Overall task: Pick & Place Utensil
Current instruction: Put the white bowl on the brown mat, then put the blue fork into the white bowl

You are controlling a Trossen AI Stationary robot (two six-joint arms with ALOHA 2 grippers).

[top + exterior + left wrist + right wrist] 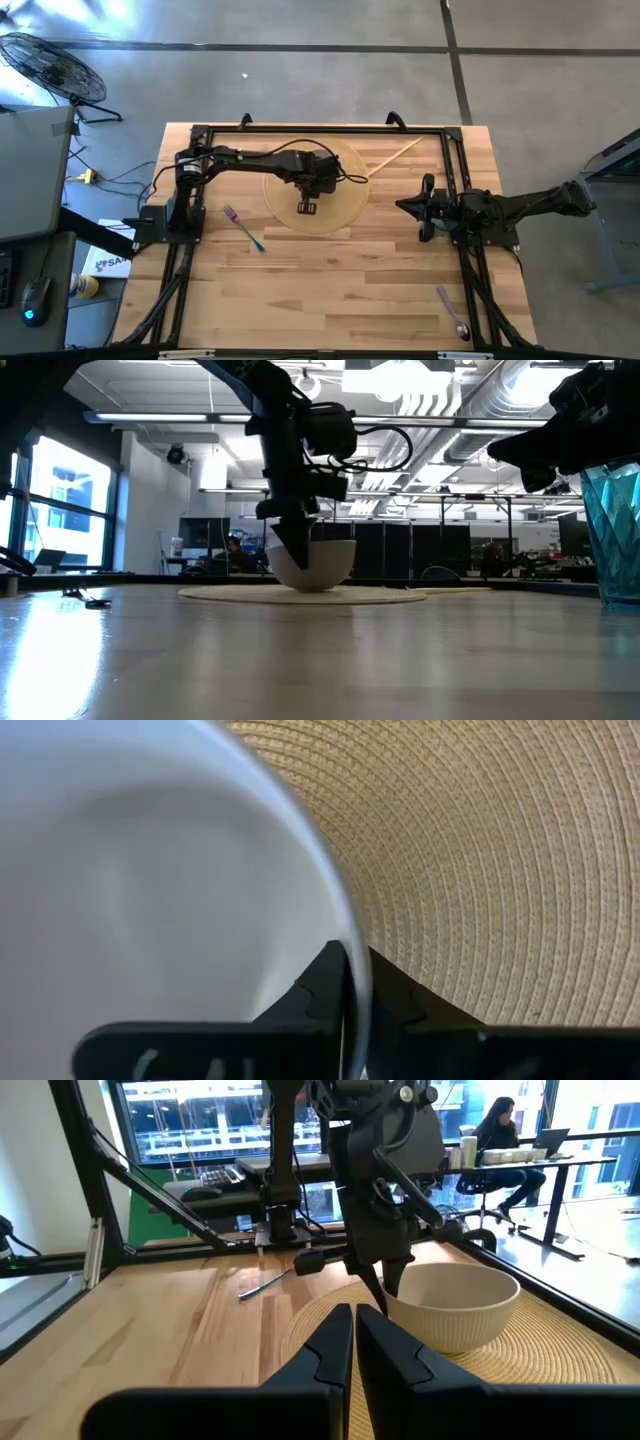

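Note:
A cream ribbed bowl [455, 1305] stands on its base on the round woven placemat [345, 215]; it also shows in the low view [320, 565] and fills the left wrist view [150, 870]. My left gripper [385, 1285] reaches down over the mat and is shut on the bowl's rim. A fork with a purple and green handle [243, 229] lies flat on the table, left of the mat. A spoon [453, 312] lies near the table's near right corner. My right gripper [355, 1342] waits shut at the table's right side [405, 207], pointing at the bowl. My left gripper holds the bowl by its rim [352, 945], on the side toward the table's near edge. One finger is inside the bowl and one outside, coming from above and pointing down. The bowl sits upright with its base on the placemat [315, 590].
A wooden stick [393, 158] lies at the mat's far right edge. A blue glass [615, 530] stands close to the low camera. Dark frame rails [455, 170] run along both sides of the table. Bare wood lies between the fork and the spoon.

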